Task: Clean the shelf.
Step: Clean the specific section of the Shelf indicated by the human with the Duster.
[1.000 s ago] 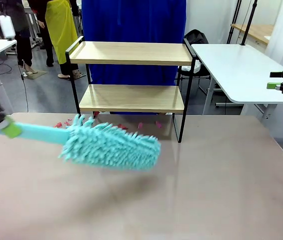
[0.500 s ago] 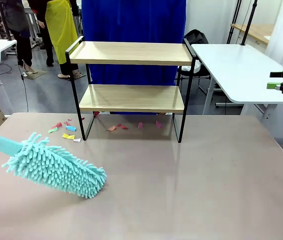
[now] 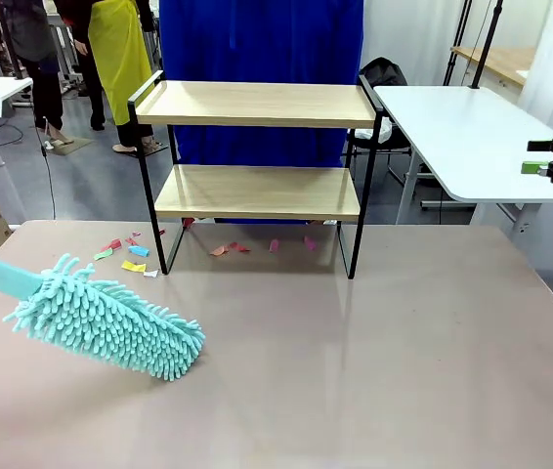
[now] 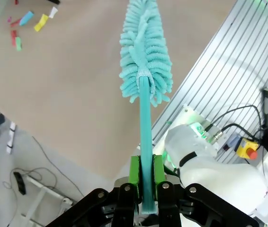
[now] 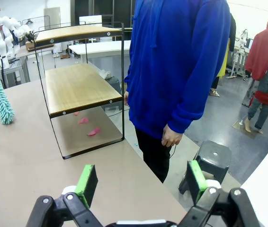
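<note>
Gripping the handle of the teal duster (image 4: 145,61) between its green pads, the left gripper (image 4: 146,177) holds the fluffy head at eight o'clock on the table (image 3: 404,371). The shelf (image 3: 257,191) stands at twelve o'clock, with paper scraps (image 3: 130,256) by its foot. The right gripper (image 5: 141,182) gapes wide.

At 6 o'clock the left gripper (image 4: 146,172) has its green pads (image 4: 134,170) pressed on both sides of the teal handle of a duster (image 4: 146,52). The handle runs straight to 12 o'clock, where the fluffy head lies over the brown table (image 4: 77,94). Coloured paper scraps (image 4: 30,21) lie at 10 o'clock. A ribbed metal plate (image 4: 247,61) is at 3 o'clock and a yellow box with a red button (image 4: 247,150) at 4 o'clock.
</note>
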`<state>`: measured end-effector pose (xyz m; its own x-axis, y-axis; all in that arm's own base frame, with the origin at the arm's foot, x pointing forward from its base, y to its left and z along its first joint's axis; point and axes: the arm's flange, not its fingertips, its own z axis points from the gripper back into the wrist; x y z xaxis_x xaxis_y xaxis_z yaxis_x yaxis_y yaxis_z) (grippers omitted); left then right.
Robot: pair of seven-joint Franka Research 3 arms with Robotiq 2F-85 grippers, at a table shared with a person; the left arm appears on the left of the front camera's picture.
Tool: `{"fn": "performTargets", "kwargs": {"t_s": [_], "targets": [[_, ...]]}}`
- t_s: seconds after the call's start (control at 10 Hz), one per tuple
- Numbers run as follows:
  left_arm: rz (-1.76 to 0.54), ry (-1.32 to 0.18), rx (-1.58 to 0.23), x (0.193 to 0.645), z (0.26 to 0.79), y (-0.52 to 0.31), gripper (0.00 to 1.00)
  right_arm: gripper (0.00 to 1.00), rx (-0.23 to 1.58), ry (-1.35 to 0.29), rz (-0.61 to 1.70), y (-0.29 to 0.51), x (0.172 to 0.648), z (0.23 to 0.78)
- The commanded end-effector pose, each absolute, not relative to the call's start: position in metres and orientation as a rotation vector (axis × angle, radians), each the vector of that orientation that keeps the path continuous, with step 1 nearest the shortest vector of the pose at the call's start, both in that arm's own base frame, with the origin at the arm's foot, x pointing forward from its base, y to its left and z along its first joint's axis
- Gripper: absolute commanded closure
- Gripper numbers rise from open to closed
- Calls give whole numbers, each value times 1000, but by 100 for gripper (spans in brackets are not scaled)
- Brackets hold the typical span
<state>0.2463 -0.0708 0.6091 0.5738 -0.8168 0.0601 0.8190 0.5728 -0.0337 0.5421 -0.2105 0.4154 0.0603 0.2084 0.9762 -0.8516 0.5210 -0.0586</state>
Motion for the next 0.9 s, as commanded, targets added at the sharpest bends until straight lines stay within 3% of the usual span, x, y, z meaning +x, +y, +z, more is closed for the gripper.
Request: {"fn": "performTargets", "kwargs": {"t_s": [0.0, 0.8], "targets": [[-965, -36, -68, 244, 609, -71, 86, 0, 646, -1266, 893, -209, 541, 418], [-965, -36, -68, 244, 609, -71, 86, 0, 646, -1266, 893, -209, 541, 418]]}}
